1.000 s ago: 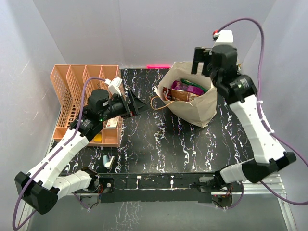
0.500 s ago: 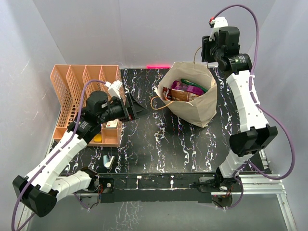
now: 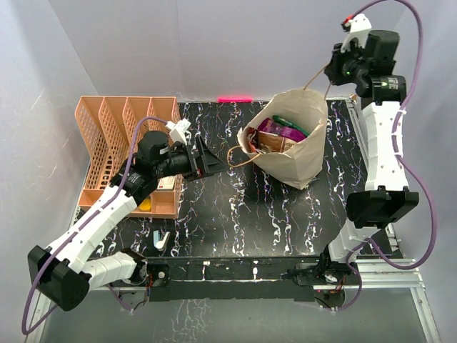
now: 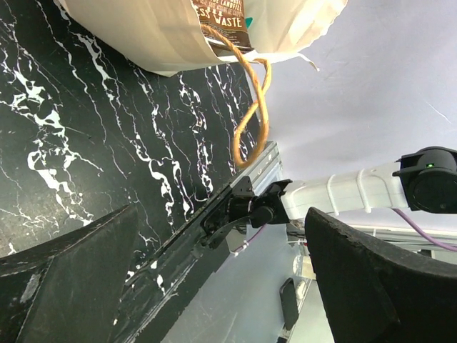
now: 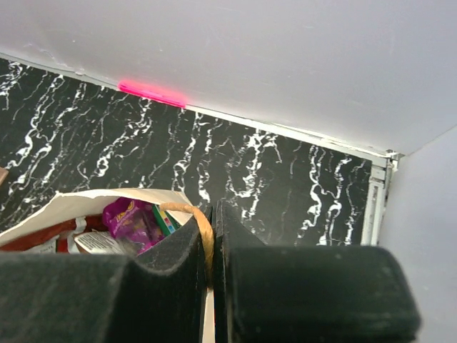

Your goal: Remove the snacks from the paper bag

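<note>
Closed since a second ago, the right gripper (image 5: 213, 221) is clamped shut on the rear cord handle (image 5: 203, 230) above the paper bag (image 3: 300, 153). Inside the bag, the snacks (image 3: 282, 132) are seen. Left of it, the left gripper (image 3: 211, 161) is held wide open, nearer its mouth.

**Black marble table between pale walls**

The table (image 3: 271, 214) top is black with white veins. Pale grey walls (image 3: 200, 43) close it on three sides, and the light is soft and even. Left of the right gripper (image 3: 331, 71) and lower, a pink strip (image 3: 235, 98) lies at the foot of the back wall. Left of the left gripper (image 3: 208, 161) stands a peach lattice rack (image 3: 107, 125).
</note>
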You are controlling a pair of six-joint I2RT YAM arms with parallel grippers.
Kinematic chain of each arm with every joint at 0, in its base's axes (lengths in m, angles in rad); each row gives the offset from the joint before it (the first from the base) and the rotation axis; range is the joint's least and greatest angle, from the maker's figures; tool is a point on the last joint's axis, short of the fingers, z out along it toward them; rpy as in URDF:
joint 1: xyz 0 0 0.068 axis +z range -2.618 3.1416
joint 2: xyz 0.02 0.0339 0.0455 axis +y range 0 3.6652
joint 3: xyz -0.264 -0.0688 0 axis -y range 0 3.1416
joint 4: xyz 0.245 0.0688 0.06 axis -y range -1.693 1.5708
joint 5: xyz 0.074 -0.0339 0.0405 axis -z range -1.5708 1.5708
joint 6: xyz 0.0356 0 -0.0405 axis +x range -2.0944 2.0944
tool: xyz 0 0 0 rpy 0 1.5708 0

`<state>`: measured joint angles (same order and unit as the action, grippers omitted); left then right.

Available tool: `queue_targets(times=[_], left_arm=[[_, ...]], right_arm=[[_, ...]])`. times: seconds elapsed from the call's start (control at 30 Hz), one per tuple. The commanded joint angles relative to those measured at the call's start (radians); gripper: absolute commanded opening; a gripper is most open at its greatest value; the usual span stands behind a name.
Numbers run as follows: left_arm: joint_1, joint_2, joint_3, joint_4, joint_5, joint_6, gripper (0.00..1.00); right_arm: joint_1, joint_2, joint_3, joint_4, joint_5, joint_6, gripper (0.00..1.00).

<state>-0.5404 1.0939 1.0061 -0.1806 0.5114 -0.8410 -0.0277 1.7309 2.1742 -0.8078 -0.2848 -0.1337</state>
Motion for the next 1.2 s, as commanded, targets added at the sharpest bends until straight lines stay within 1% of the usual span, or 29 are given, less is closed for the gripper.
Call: queue_targets(times=[0.0,0.17,0.27,0.37,0.43,0.5,0.57,0.63,0.67,0.8,0.9,1.03,1.1,1.17], left_arm=[[-0.006,0.022,0.059,0.048,0.06,-0.028,0.98],[-0.021,0.049,0.069,0.076,0.076,-0.049,0.98],[-0.03,0.052,0.072,0.077,0.078,-0.056,0.98],[-0.036,0.048,0.076,0.063,0.076,-0.057,0.99],[-0.038,0.044,0.081,0.048,0.074,-0.048,0.98],[-0.038,0.038,0.085,0.014,0.055,-0.023,0.98],[-0.038,0.033,0.093,-0.01,0.029,0.004,0.98],[-0.039,0.031,0.125,-0.087,-0.035,0.067,0.98],[-0.039,0.031,0.135,-0.11,-0.055,0.085,0.98],[-0.038,0.04,0.15,-0.157,-0.087,0.137,0.98],[-0.037,0.057,0.174,-0.213,-0.124,0.187,0.98],[-0.037,0.098,0.235,-0.272,-0.213,0.255,0.98],[-0.037,0.139,0.268,-0.309,-0.284,0.281,0.98],[-0.037,0.198,0.332,-0.369,-0.345,0.31,0.98]], right_arm=[[-0.104,-0.034,0.1,0.152,-0.152,-0.066,0.08],[-0.155,-0.013,0.141,0.164,-0.191,-0.099,0.08],[-0.211,-0.013,0.15,0.212,-0.271,-0.07,0.08],[-0.225,-0.005,0.174,0.222,-0.325,-0.075,0.08],[-0.225,-0.013,0.155,0.239,-0.437,-0.078,0.08],[-0.222,-0.034,0.111,0.271,-0.591,-0.035,0.08],[-0.218,-0.07,0.046,0.299,-0.682,0.0,0.08],[-0.217,-0.131,-0.059,0.356,-0.776,0.075,0.08],[-0.217,-0.166,-0.121,0.398,-0.818,0.102,0.08],[-0.218,-0.317,-0.427,0.647,-0.916,0.318,0.08],[-0.216,-0.379,-0.574,0.763,-0.971,0.466,0.08],[-0.216,-0.436,-0.686,0.783,-0.975,0.56,0.08],[-0.216,-0.463,-0.711,0.77,-0.958,0.581,0.08],[-0.216,-0.476,-0.716,0.748,-0.954,0.582,0.08]])
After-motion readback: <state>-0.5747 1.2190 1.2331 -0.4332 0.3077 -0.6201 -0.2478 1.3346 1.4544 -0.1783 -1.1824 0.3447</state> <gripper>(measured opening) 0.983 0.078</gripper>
